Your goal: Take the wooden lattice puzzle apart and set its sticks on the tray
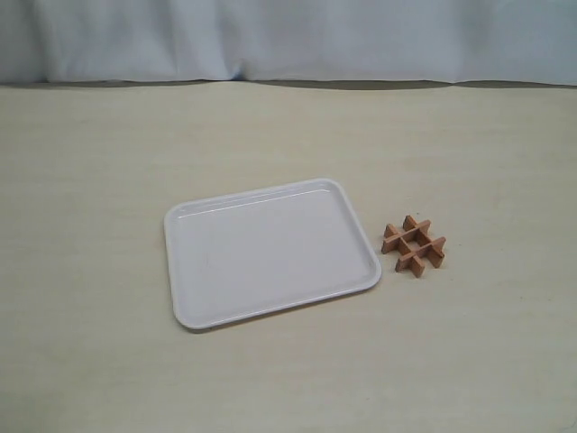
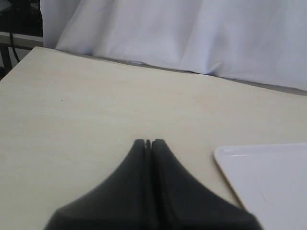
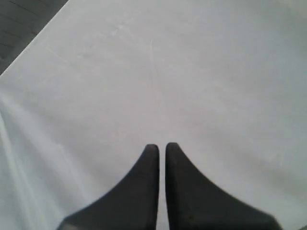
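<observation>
One wooden lattice puzzle [image 1: 414,245] is sitting on the table [image 1: 108,162], just beside the tray [image 1: 270,248] at its three o'clock, apart from the rim and not touching it. Four reddish-brown sticks [image 1: 424,253] are making it up, crossing two by two into a small grid with their short ends poking out all round. The single tray is lying flat, white and smooth, a rectangle with rounded corners and a low raised rim, turned a little askew, its inside bare. The tabletop is showing a pale, faint wood grain, and at its twelve o'clock edge one white cloth [image 1: 270,36] is hanging in soft folds. The left gripper [image 2: 148,142] is hovering over bare table with its dark tapered fingertips pressed together, a corner of the tray [image 2: 268,182] lying near it. The right gripper [image 3: 162,147] is likewise closed, holding nothing, and is facing white cloth [image 3: 192,72].
</observation>
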Motion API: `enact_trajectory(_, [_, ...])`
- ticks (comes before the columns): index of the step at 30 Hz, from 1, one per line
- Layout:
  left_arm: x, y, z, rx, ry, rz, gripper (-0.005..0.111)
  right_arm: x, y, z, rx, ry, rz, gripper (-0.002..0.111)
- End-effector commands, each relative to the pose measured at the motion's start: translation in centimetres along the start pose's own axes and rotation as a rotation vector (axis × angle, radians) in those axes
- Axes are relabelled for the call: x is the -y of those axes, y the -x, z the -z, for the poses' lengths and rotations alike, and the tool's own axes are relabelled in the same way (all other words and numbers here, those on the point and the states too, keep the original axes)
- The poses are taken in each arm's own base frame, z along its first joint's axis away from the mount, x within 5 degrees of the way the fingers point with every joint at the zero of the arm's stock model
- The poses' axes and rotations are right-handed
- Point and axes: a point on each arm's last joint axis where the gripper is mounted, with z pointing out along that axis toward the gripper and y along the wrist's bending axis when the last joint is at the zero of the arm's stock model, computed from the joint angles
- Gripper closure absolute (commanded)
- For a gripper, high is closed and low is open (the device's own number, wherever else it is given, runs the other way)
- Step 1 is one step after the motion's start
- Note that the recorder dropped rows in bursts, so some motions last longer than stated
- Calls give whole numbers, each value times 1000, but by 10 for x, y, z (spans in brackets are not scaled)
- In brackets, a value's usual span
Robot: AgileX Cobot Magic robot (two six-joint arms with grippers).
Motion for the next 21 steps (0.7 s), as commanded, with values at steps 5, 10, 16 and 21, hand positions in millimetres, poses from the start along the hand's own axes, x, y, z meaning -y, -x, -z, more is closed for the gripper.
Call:
enact_trajectory(5, [0, 0, 0, 10, -8, 2, 107, -35, 3, -81, -253, 34, 468, 104])
enact_trajectory(10, [0, 0, 0, 10, -8, 2, 107, -31, -10, -129, -570, -49, 781, 104])
enact_trajectory(16, [0, 0, 0, 10, -8, 2, 107, 6, -39, -170, -985, -239, 1057, 104])
enact_trajectory(21, [0, 0, 0, 10, -8, 2, 107, 32, -78, -187, -1326, -104, 1236, 104])
